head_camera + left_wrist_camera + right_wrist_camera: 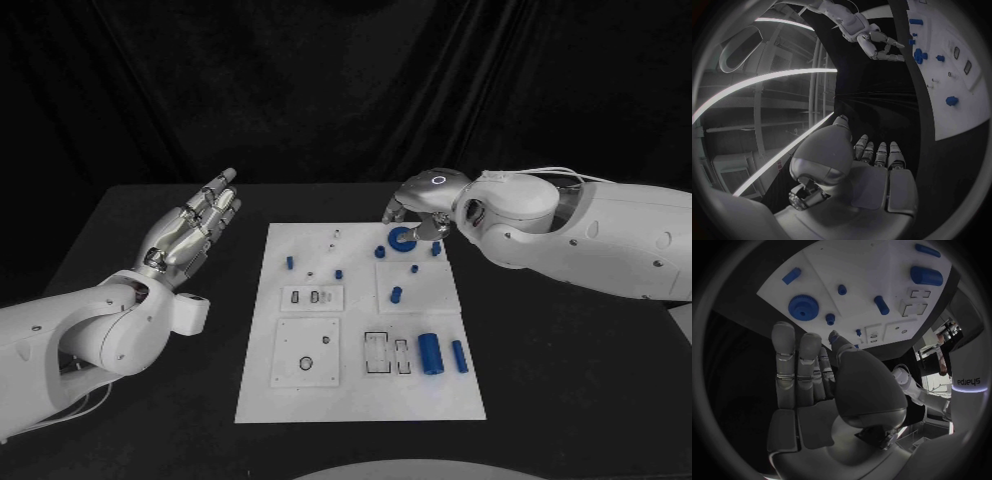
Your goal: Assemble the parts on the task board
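The task board [361, 400], a white rectangular plate, is laid flat in the middle of the black worktop [577, 380]. Square panels with small slots are set into it. Small blue parts are scattered over it: a blue gear [400, 238] near the board's far edge, short pegs [290, 263] behind the panels, and two blue cylinders [430, 350] toward its near right corner. The right hand [421, 212] is held over the far edge beside the gear, fingers partly bent, grasping nothing. The left hand [195, 228] is raised left of the board, fingers straight, empty.
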{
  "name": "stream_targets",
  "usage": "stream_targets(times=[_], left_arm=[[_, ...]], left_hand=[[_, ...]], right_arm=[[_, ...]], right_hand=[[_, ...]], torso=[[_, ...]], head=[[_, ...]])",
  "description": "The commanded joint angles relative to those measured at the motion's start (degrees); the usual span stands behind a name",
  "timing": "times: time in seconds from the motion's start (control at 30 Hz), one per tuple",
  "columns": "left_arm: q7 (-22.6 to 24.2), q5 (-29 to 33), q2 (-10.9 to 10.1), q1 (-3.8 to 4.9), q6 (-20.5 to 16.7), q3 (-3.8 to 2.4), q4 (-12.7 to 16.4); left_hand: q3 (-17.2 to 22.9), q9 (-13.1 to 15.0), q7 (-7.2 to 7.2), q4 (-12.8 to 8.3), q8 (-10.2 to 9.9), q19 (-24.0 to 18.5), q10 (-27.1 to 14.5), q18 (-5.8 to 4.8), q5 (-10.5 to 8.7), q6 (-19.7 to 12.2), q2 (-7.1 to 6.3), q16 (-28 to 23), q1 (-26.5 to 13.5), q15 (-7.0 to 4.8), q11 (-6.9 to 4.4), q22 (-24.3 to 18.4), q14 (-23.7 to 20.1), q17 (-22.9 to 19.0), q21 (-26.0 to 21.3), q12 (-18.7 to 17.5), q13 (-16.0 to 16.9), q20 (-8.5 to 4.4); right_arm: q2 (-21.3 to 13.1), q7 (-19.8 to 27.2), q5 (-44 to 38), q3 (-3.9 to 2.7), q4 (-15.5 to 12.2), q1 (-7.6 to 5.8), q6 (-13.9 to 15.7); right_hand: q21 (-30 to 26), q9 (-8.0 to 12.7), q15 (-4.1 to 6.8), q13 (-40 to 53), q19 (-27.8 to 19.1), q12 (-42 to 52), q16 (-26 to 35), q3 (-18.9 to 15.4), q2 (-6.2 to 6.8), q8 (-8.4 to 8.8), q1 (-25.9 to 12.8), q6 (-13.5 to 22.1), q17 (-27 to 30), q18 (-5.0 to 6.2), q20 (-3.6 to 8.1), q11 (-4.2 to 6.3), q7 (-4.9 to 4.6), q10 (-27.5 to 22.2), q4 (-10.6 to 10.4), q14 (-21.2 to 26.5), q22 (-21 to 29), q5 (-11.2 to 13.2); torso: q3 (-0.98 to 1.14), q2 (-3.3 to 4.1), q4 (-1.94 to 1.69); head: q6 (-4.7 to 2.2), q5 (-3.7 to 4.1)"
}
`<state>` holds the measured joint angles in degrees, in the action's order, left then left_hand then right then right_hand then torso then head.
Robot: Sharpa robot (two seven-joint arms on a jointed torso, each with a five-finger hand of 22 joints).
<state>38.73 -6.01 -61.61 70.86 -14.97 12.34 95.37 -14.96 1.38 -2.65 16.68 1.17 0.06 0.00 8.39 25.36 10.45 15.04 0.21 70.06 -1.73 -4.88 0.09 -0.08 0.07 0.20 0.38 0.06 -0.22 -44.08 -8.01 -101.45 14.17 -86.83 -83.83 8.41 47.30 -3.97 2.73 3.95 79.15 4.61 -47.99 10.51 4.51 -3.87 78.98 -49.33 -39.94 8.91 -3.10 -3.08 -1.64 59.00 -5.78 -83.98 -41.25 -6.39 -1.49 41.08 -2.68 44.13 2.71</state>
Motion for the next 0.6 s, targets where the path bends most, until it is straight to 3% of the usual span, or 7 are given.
stream_targets(times=[0.03, 0.2, 0.6], left_arm=[[9.3, -0.3, -0.1, 0.21, 0.5, -0.07, 0.2], [9.3, -0.3, -0.1, 0.21, 0.5, -0.07, 0.2], [9.2, -0.3, -0.2, 0.22, 0.8, -0.07, 0.1]], left_hand=[[0.4, 0.1, 0.30, 0.0, 0.3, -0.1, 0.0, -0.64, 0.29, 0.0, 0.03, -0.2, 0.6, -2.06, 0.35, -0.1, 0.1, -0.1, -0.2, -0.4, -0.1, 0.19], [0.5, 0.1, 0.39, 0.0, 0.3, -0.1, 0.0, -0.63, 0.45, 0.1, 0.05, -0.2, 0.8, -2.09, 0.46, -0.1, 0.1, -0.1, -0.2, -0.4, -0.1, 0.18], [0.6, 0.1, 0.66, 0.0, 0.4, -0.1, 0.0, -0.60, 0.74, 0.4, 0.13, -0.2, 1.0, -2.10, 0.75, -0.1, 0.1, -0.1, -0.2, -0.4, -0.1, 0.19]], right_arm=[[0.4, 1.2, -0.9, -0.06, 0.4, 0.49, 1.6], [1.3, 1.9, -0.9, -0.06, 1.5, 1.28, 1.8], [4.2, 3.6, -0.9, -0.06, 4.9, 3.12, 2.6]], right_hand=[[0.8, 0.1, 0.15, 0.0, -0.7, -0.3, -0.7, 0.3, -0.01, 0.03, 0.1, -0.3, -0.2, -0.32, 0.01, -0.20, -0.23, 0.4, -0.3, -0.8, -0.8, -0.8], [3.1, 0.2, -0.11, -0.2, -1.1, -0.8, -1.6, 1.8, 0.00, 0.13, 1.5, -0.1, -0.7, -0.65, -0.26, -0.50, 0.00, 0.4, 0.4, -0.6, -3.6, -5.3], [5.6, 0.2, -0.18, -0.2, -1.1, -0.7, -3.9, 2.9, 0.16, 0.04, 1.4, -0.1, -2.8, -0.97, -0.37, -0.65, 0.34, 1.2, 0.3, -0.8, -6.7, -6.0]], torso=[[0.00, -0.02, 0.02], [0.01, -0.05, 0.12], [-0.11, -0.02, 0.08]], head=[[0.09, -0.06], [0.11, -0.07], [0.20, -0.28]])
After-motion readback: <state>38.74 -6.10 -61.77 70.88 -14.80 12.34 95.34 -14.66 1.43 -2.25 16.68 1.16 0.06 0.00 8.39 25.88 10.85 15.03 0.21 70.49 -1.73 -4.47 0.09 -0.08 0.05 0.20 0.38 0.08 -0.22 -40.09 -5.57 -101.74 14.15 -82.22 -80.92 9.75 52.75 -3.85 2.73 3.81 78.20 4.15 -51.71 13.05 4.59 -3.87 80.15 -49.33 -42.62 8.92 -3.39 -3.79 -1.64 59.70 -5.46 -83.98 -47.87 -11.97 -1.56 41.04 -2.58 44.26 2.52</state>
